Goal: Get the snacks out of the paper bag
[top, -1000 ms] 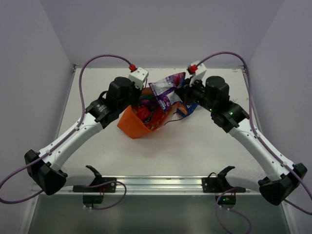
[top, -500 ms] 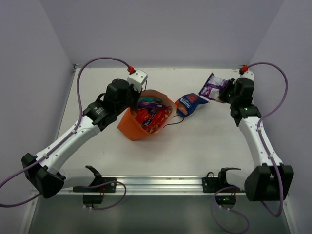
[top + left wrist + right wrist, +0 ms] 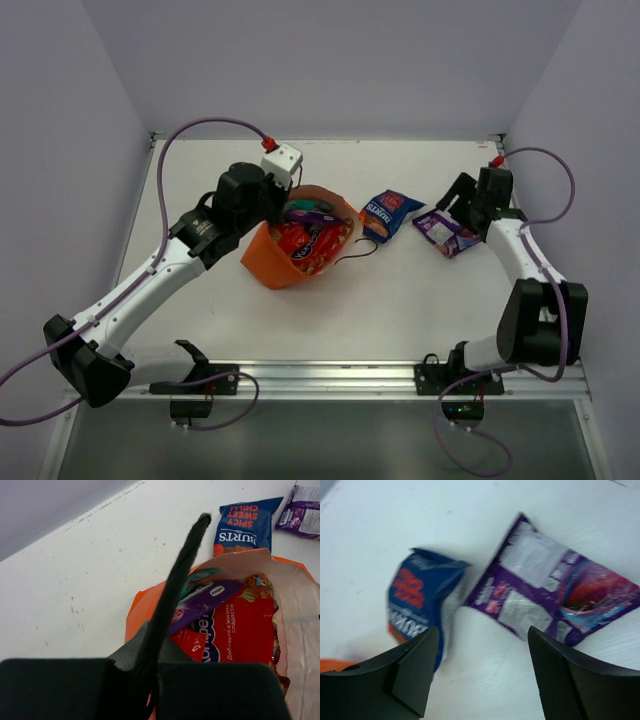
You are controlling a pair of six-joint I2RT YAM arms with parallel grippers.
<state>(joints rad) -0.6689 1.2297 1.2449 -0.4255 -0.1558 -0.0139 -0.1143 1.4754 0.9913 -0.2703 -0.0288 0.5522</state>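
The orange paper bag (image 3: 272, 258) lies open on the table, pale inside (image 3: 300, 610). My left gripper (image 3: 283, 207) is shut on its back rim (image 3: 137, 611), fingers (image 3: 192, 540) pressed together. Inside lie a purple packet (image 3: 207, 600), a teal one (image 3: 199, 576), a large red one (image 3: 245, 625) and a small red one (image 3: 190, 641). A blue-and-red packet (image 3: 388, 213) (image 3: 417, 600) lies on the table right of the bag. Another purple packet (image 3: 445, 231) (image 3: 555, 587) lies flat further right. My right gripper (image 3: 449, 206) (image 3: 482, 632) stands open just above it, holding nothing.
A black cord handle (image 3: 356, 257) trails from the bag's mouth onto the table. The side wall (image 3: 570, 120) stands close behind the right arm. The back wall (image 3: 50, 510) runs beyond the bag.
My right gripper carried the purple packet from above the bag out to the right, opened and let it drop onto the table. The left gripper kept its hold on the bag.
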